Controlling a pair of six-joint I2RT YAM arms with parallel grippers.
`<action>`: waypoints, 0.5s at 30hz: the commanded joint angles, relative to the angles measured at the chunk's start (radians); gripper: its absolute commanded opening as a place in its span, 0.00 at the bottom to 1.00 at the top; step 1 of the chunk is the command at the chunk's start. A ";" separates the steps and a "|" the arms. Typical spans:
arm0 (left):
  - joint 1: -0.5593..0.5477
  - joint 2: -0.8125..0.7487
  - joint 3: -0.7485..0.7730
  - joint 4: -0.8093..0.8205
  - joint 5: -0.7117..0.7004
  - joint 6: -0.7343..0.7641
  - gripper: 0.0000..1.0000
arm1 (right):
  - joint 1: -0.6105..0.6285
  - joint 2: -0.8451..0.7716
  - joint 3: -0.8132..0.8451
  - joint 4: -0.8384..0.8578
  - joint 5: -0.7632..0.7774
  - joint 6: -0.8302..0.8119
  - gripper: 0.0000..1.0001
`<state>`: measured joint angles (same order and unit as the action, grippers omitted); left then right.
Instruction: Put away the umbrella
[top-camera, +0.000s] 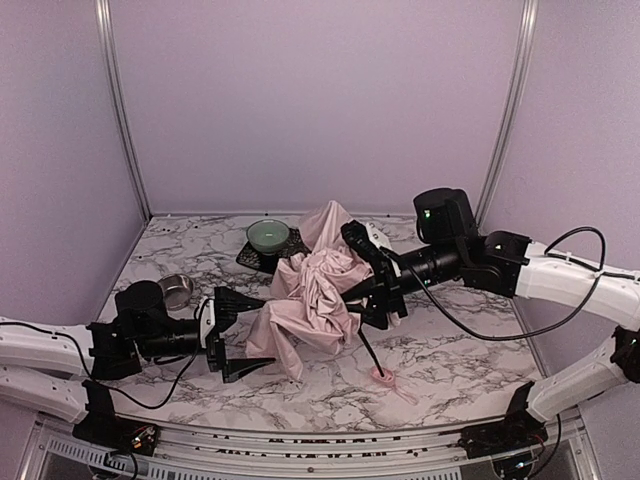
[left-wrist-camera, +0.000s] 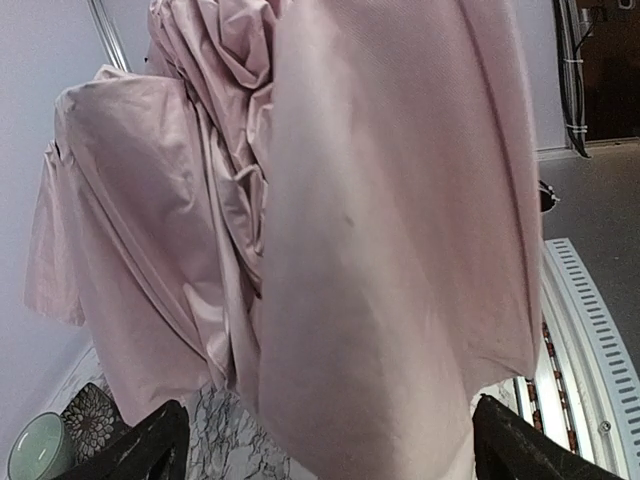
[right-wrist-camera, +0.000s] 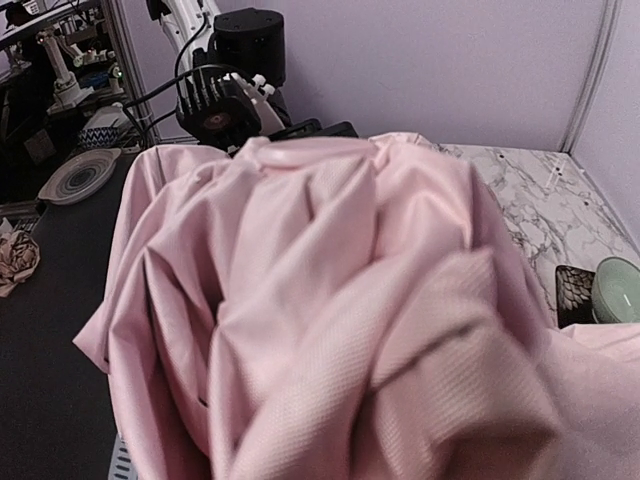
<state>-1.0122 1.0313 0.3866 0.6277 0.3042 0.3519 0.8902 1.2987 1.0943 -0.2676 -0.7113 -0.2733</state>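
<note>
The umbrella (top-camera: 312, 290) is a bunched heap of pale pink fabric in the middle of the marble table (top-camera: 460, 350). Its thin black shaft (top-camera: 369, 352) slants down to the small pink handle (top-camera: 383, 377), which rests on the table. My right gripper (top-camera: 362, 285) is pressed into the fabric from the right and seems shut on it, holding the heap up. In the right wrist view the fabric (right-wrist-camera: 330, 320) hides the fingers. My left gripper (top-camera: 262, 332) is open at the heap's left edge. The fabric (left-wrist-camera: 380, 250) hangs between its fingertips (left-wrist-camera: 140, 450).
A pale green bowl (top-camera: 268, 235) stands on a dark patterned mat (top-camera: 293, 246) behind the umbrella. It also shows in the left wrist view (left-wrist-camera: 35, 452) and the right wrist view (right-wrist-camera: 618, 290). A small metal cup (top-camera: 177, 290) stands at the left.
</note>
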 joint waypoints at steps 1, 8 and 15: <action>0.007 -0.050 -0.038 -0.047 -0.008 0.049 0.99 | -0.042 -0.065 0.002 0.023 0.020 -0.023 0.00; 0.008 -0.007 -0.024 -0.062 -0.116 0.073 0.99 | -0.089 -0.075 0.091 -0.108 0.265 -0.068 0.00; 0.008 0.006 0.017 -0.062 -0.218 0.064 0.99 | -0.097 -0.070 0.227 -0.152 0.721 -0.074 0.00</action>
<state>-1.0115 1.0321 0.3603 0.5819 0.1699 0.4095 0.8051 1.2510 1.1969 -0.4427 -0.3119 -0.3275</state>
